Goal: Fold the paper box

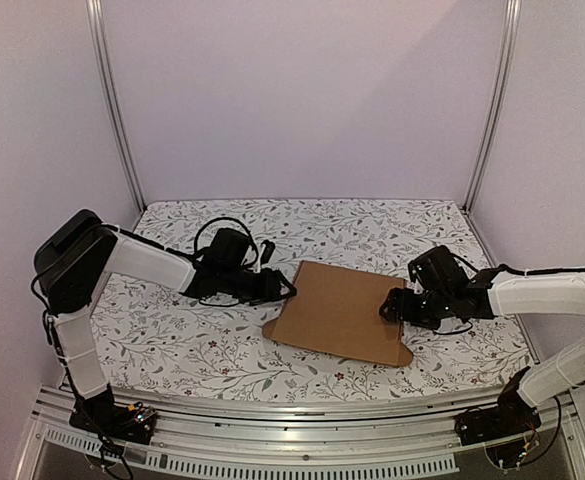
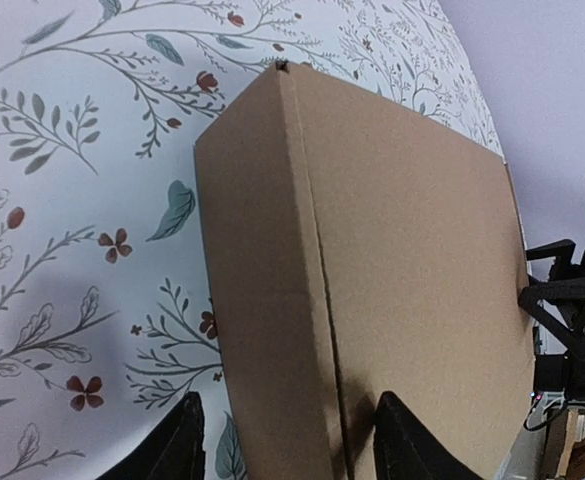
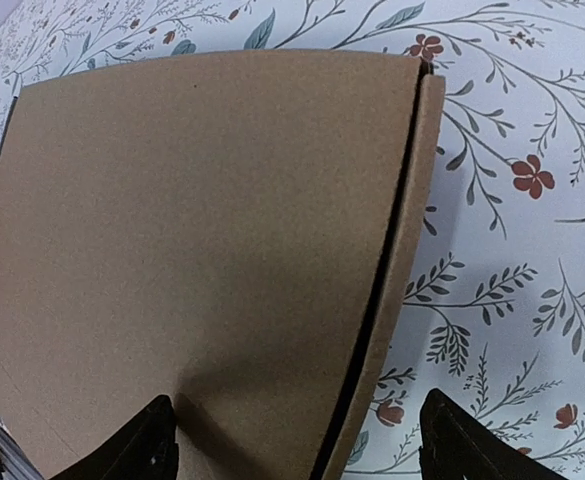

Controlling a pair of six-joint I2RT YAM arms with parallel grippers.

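Observation:
The paper box [image 1: 344,311] is a plain brown cardboard shape with its lid down, lying flat mid-table. My left gripper [image 1: 288,287] is open at the box's left edge; in the left wrist view [image 2: 284,440] its jaws straddle the box's side wall [image 2: 262,300] and lid seam. My right gripper [image 1: 388,306] is open at the box's right edge; in the right wrist view [image 3: 297,440] its jaws straddle the box's edge [image 3: 222,250], with one finger over the lid and one over the cloth.
A floral-patterned cloth [image 1: 172,340] covers the table. White walls with metal posts [image 1: 112,100] enclose the back and sides. The right gripper shows in the left wrist view [image 2: 577,320] beyond the box's far edge.

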